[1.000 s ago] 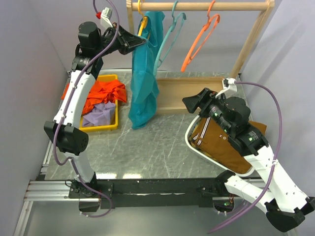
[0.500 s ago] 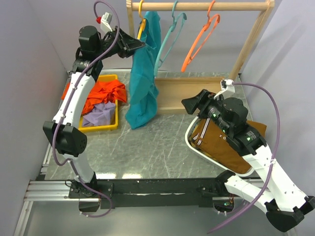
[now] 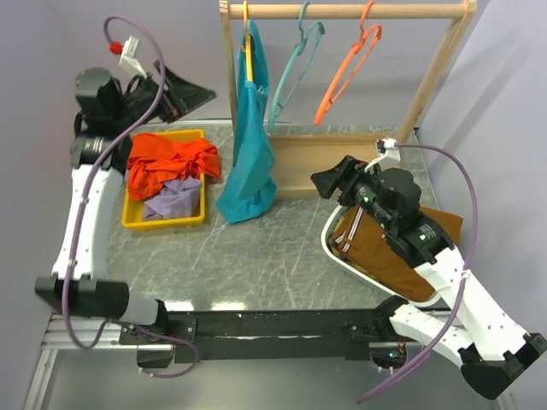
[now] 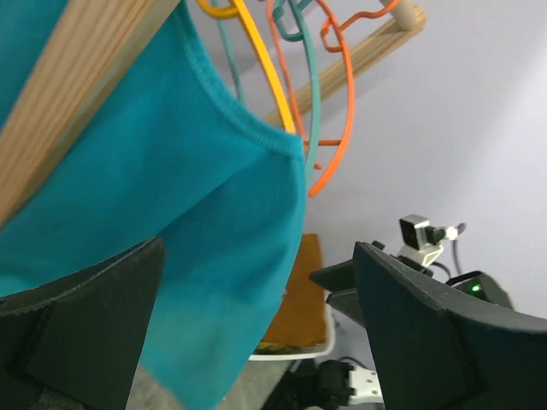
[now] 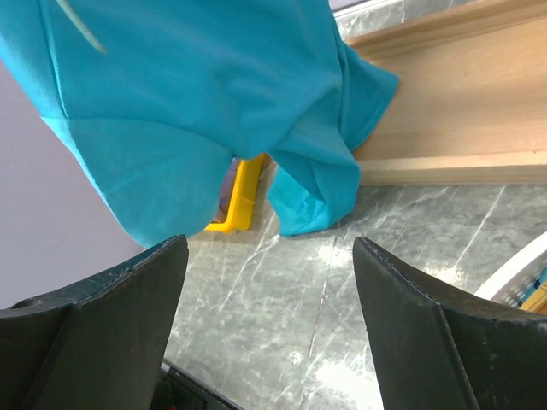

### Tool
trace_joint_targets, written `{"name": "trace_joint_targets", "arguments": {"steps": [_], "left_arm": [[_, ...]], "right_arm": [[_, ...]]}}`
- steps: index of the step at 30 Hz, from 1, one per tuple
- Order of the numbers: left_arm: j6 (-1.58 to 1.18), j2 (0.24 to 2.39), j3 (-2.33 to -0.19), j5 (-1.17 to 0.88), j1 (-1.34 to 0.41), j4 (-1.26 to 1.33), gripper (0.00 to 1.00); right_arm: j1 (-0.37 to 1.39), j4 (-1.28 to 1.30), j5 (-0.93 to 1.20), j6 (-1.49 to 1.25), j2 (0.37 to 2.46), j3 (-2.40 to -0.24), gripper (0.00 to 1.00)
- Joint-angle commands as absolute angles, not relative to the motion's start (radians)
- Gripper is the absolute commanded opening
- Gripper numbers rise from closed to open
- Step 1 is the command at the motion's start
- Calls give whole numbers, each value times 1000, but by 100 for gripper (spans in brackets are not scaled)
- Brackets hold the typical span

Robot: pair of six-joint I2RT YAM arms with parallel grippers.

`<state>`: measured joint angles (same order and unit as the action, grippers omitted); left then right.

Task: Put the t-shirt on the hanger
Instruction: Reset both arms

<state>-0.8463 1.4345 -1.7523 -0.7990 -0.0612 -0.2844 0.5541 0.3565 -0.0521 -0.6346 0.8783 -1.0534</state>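
The teal t-shirt point(image 3: 249, 145) hangs on the yellow hanger point(image 3: 247, 43), whose hook sits over the left end of the wooden rail; the hem reaches the table. My left gripper point(image 3: 202, 95) is open and empty, raised to the left of the rack and apart from the shirt. In the left wrist view the t-shirt point(image 4: 171, 196) and the yellow hanger point(image 4: 261, 68) lie beyond the open left gripper point(image 4: 256, 320). My right gripper point(image 3: 318, 181) is open and empty, to the right of the shirt's lower part. The right wrist view shows the t-shirt point(image 5: 214, 85) ahead of the right gripper point(image 5: 269, 299).
A teal hanger point(image 3: 295, 68) and an orange hanger point(image 3: 346, 73) hang on the wooden rail point(image 3: 402, 10). A yellow tray point(image 3: 167, 222) holds an orange-red and a lavender garment. A white basket point(image 3: 335, 254) with brown cloth lies under the right arm. The rack's wooden base point(image 5: 444, 111) crosses the back.
My left gripper has opened, let go of the t-shirt's collar and drawn back to the left. The shirt has swung back and hangs straight. The right arm has hardly moved.
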Motion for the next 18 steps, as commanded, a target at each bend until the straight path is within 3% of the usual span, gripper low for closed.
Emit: {"name": "trace_joint_targets", "arguments": {"steps": [1, 8, 11, 18], "left_arm": [[-637, 1272, -1626, -692, -58, -423, 96], [-581, 939, -1158, -494, -72, -440, 96], [-613, 811, -961, -332, -156, -379, 96], [-799, 660, -582, 46, -564, -152, 96]], "right_arm": [[563, 298, -41, -641, 885, -1016, 86], [598, 285, -63, -660, 888, -905, 86], [604, 270, -69, -666, 876, -849, 86], [606, 230, -83, -693, 842, -732, 86]]}}
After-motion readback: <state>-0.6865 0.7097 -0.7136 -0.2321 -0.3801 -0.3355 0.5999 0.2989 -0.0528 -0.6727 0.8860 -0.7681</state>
